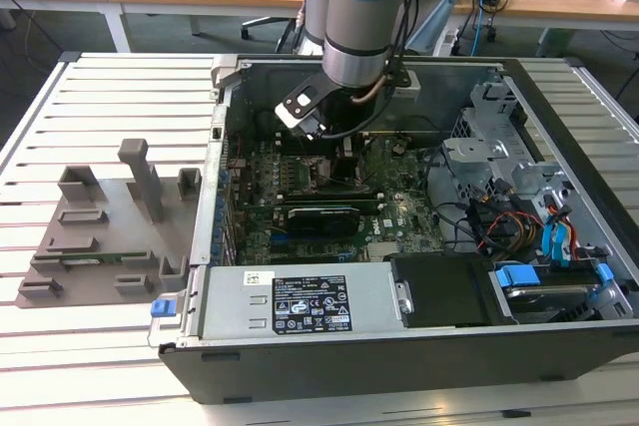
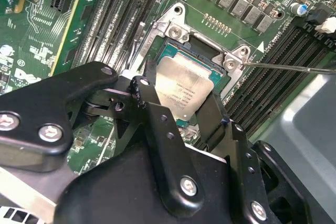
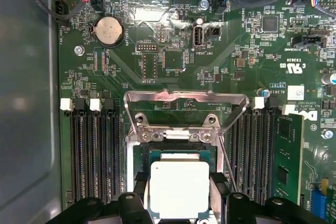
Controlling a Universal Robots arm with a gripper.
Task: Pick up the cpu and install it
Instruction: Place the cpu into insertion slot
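Note:
The cpu [image 3: 178, 191], a flat square chip with a silvery-white top, sits between my two black fingers directly over the open socket [image 3: 173, 136] on the green motherboard. My gripper [image 3: 178, 182] is shut on the cpu, one finger against each of two opposite edges. In the second wrist view the cpu [image 2: 184, 85] lies level with the socket's metal frame [image 2: 178, 32], and my gripper [image 2: 178, 100] flanks it. I cannot tell whether the chip rests in the socket or hovers just above it. The socket's load plate [image 3: 185, 98] stands swung open. In the exterior view my gripper [image 1: 327, 159] reaches down into the computer case [image 1: 230, 97].
Memory slots [image 3: 94, 156] run along both sides of the socket, with one module [image 3: 289, 156] fitted. A power supply [image 1: 300, 301] and a drive cage with cables [image 1: 529, 216] fill the case's near and right parts. A grey tray with upright blocks [image 1: 110, 236] lies on the slatted table at the exterior view's left.

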